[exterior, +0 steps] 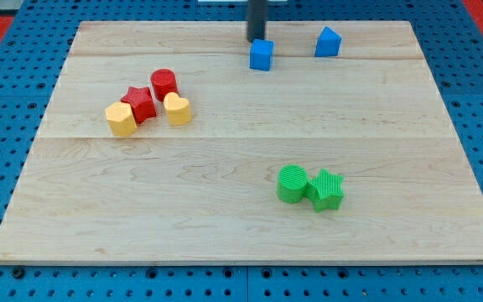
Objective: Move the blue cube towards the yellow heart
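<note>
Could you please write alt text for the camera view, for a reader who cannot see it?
My tip stands just behind the blue cube near the top of a wooden board; the yellow heart lies to the view's left with a red cylinder, red star and another yellow block. Another blue block sits top right; two green blocks touch lower right.

Only a short stretch of the robot shows: a straight, dark rod, charcoal to near-black, with a smooth matte surface and parallel sides that give it an even width along its visible length. Its upper part is cut off by the view's top edge, so whatever it mounts to is unseen. My tip (257, 40) is the rod's blunt, squared-off lower end, the same dark colour, with no visible cables, screws or markings.
</note>
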`<state>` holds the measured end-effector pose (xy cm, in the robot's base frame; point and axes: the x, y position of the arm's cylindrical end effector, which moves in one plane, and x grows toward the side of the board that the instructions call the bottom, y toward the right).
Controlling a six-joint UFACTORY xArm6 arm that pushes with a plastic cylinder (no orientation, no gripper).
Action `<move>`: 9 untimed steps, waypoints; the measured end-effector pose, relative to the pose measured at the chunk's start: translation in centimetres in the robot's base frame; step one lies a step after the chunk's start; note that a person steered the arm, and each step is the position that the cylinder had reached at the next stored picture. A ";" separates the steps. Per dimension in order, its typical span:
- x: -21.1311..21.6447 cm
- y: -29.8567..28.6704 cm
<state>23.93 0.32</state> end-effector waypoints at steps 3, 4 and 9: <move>3.6 5.1; 9.8 5.3; 10.2 -2.4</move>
